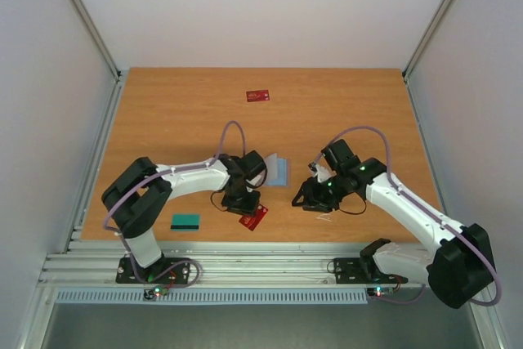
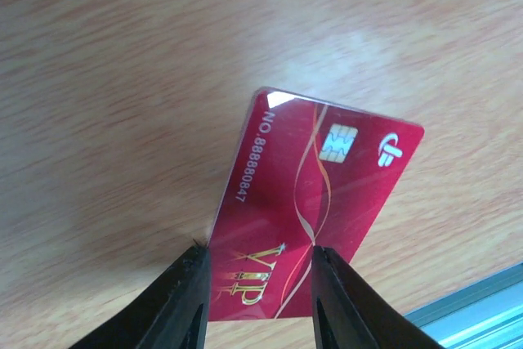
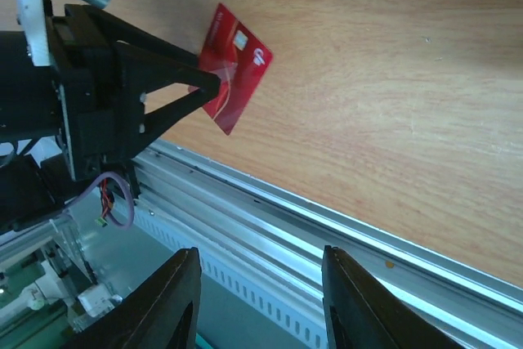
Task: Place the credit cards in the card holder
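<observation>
laid out on a wood-grain table point(image 1: 163, 120). near its front edge, the left tool point(image 2: 260, 284) part open over one short end of a red credit card point(image 2: 315, 194), not pinching it yet and leaving most of the face free ahead, likely to keep a leading edge clear for sliding into a slot. contact between card and table: yes. opposite, close by and turned toward the card, the right tool point(image 3: 260, 284), spread wide and gripping nothing, seemingly placed to steady or lift the sleeve. just beyond the left tool and partly hidden by it, the card holder point(image 1: 279, 171), flat on the table with a pale blue face up, touched by neither tool as far as can be seen. well apart from it, the other two credit cards: a teal one point(image 1: 185, 221) beside the left arm point(image 1: 188, 177), a second red one point(image 1: 258, 96) far back. judged as early: no card seen inside the holder.
</observation>
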Controlling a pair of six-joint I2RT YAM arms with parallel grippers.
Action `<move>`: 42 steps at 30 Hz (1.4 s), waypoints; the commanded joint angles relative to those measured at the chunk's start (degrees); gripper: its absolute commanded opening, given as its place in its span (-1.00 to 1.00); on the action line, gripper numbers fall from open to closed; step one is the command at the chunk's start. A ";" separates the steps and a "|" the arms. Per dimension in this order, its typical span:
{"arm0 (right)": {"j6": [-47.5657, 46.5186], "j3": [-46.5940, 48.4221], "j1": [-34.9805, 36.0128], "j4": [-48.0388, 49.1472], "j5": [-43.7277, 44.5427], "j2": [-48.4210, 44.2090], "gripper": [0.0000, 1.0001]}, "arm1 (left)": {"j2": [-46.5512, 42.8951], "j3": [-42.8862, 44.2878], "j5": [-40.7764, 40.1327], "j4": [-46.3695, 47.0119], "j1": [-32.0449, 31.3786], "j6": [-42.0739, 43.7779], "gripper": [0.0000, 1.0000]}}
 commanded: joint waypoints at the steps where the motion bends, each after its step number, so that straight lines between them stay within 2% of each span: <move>1: 2.75 -0.50 0.77 -3.66 0.54 -2.96 -0.13 | 3.22 3.80 -1.59 -2.08 -2.74 1.01 -0.30; 8: 11.18 -3.22 3.22 -2.15 3.41 -6.22 -0.09 | -1.49 2.82 4.75 -0.44 -5.51 -0.27 -0.31; 14: 15.33 -3.33 7.05 -1.32 6.07 -3.83 -0.02 | -4.36 4.98 -4.67 -6.32 -4.82 3.08 -0.27; 20: 20.21 -5.21 10.87 5.57 7.03 -3.26 0.13 | 0.43 5.36 -6.28 -4.69 -3.26 6.85 -0.25; 28: 20.44 -9.35 12.28 11.80 5.92 -1.09 0.18 | 7.27 5.70 -0.32 -0.54 -3.19 9.08 -0.22; 32: 20.83 -11.14 12.88 12.33 4.38 -1.46 0.18 | 7.36 3.85 4.41 2.14 -4.62 6.87 -0.24; 42: 22.47 -13.26 13.35 13.34 2.70 -1.12 0.21 | 4.24 -2.61 7.71 8.61 -9.03 -4.22 -0.31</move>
